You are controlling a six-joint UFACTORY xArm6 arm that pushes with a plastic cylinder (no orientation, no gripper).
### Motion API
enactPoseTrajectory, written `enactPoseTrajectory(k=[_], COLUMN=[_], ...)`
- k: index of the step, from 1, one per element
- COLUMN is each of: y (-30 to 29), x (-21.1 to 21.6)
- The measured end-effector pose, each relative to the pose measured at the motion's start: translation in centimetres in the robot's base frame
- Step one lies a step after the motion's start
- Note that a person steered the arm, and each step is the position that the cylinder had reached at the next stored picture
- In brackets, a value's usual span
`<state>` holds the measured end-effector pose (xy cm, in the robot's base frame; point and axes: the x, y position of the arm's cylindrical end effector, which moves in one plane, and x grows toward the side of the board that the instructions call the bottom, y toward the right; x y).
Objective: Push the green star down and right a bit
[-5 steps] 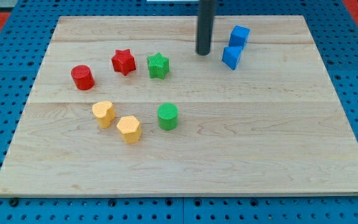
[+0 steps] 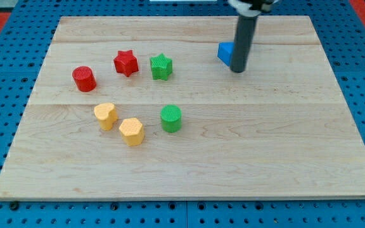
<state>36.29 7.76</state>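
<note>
The green star (image 2: pixel 161 66) sits on the wooden board (image 2: pixel 284 145), left of centre toward the view's top, just right of the red star (image 2: pixel 125 62). My tip (image 2: pixel 237 69) is well to the right of the green star and apart from it. The rod stands right against a blue block (image 2: pixel 224 52), which shows only partly on the rod's left. A second blue block is hidden behind the rod or not in view.
A red cylinder (image 2: pixel 84 78) lies left of the red star. A green cylinder (image 2: pixel 171 118) lies below the green star. Two orange blocks (image 2: pixel 106 116) (image 2: pixel 132 131) lie lower left of it.
The rod has moved right and slightly down. The blue blocks have shifted: one now shows left of the rod, the other no longer shows. The other blocks have not moved.
</note>
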Motion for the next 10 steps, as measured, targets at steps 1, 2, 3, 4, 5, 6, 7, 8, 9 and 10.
enactPoseTrajectory(k=[1, 2, 3, 4, 5, 6, 7, 8, 9, 10], y=[-4.0, -2.4, -2.2, -5.6, -8.4, -11.8, -13.9, -13.5, -12.2, -9.8], x=[2.1, 2.3, 1.8, -1.2, -3.2, -5.0, -4.6, 0.7, 7.2, 9.0])
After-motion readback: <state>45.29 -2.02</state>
